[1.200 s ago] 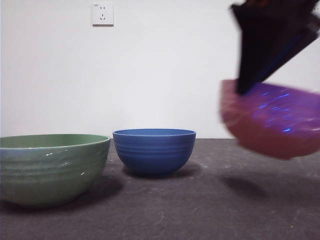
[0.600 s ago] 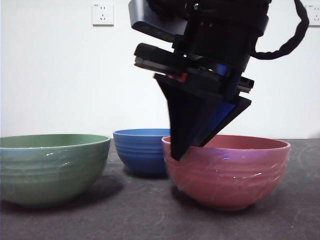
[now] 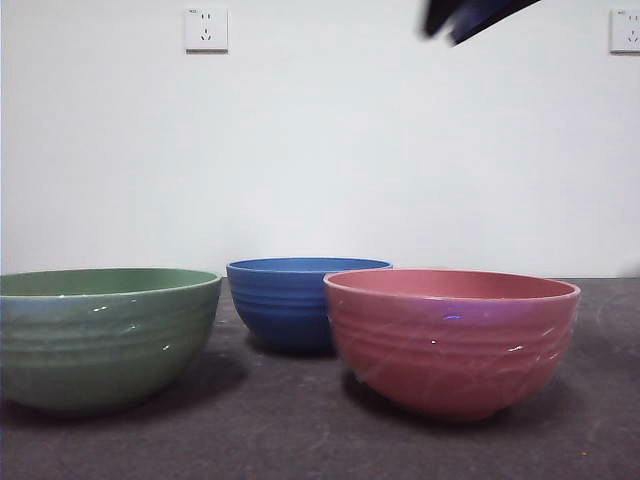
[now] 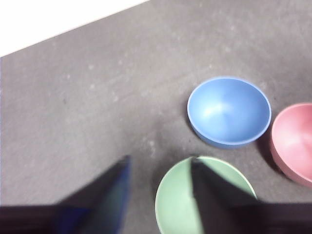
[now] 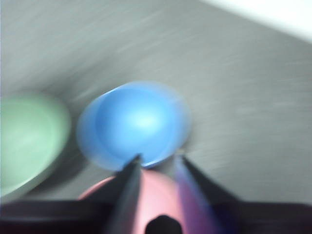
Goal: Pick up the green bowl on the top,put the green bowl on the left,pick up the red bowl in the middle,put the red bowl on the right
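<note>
The green bowl (image 3: 100, 335) stands on the table at the left. The red bowl (image 3: 450, 340) stands at the right, in front of and partly covering a blue bowl (image 3: 285, 300). My right gripper (image 3: 470, 15) shows only as a dark tip at the top edge, high above the red bowl. In the blurred right wrist view it (image 5: 157, 161) is open and empty over the red bowl (image 5: 156, 195). My left gripper (image 4: 161, 163) is open and empty, high above the green bowl (image 4: 180, 204). The red bowl (image 4: 295, 141) also shows there.
The blue bowl (image 4: 229, 111) stands between the other two, a little farther back; it also shows in the right wrist view (image 5: 134, 124). The dark table (image 3: 300, 440) meets a white wall with two outlets (image 3: 205, 28).
The right gripper carried the red bowl in from the right, set it down on the table, let go and rose to the top edge. The green and blue bowls have not moved.
</note>
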